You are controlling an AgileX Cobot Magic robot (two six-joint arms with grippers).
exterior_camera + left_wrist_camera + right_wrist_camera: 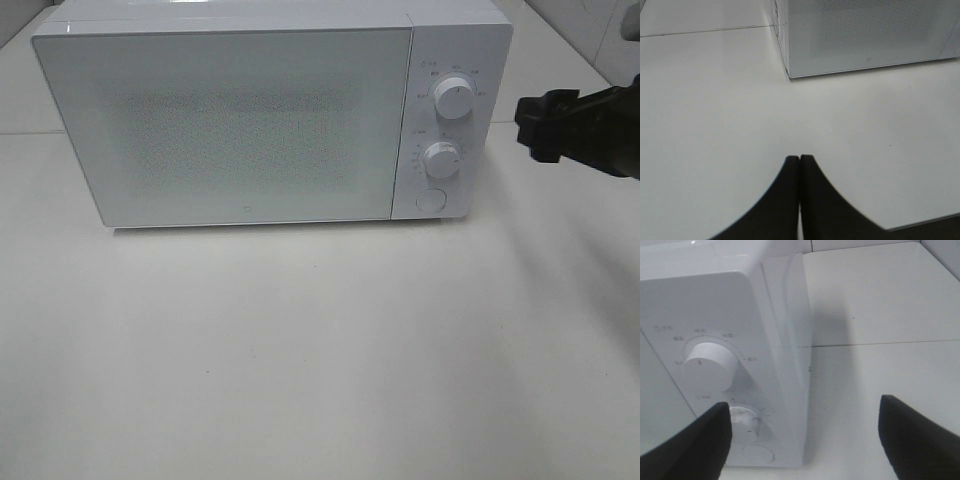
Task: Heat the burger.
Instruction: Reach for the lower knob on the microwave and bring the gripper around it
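The burger is out of view; the door of the white microwave (pixel 250 120) is shut and its frosted window shows nothing inside. My right gripper (pixel 532 125) hovers just right of the microwave's control panel, level with the knobs. In the right wrist view the right gripper (pixel 805 407) is open, its two dark fingers (pixel 695 445) spread wide with nothing between them, facing the panel's right edge. My left gripper (pixel 800 159) is shut and empty, fingertips touching, high over the table in front of the microwave's (pixel 865 35) front corner.
The control panel carries an upper knob (pixel 453 98), a lower knob (pixel 441 157) and a round button (pixel 430 200). The white table (pixel 320 350) spreads in front of the microwave. A table seam (pixel 880 344) runs to the right of the microwave.
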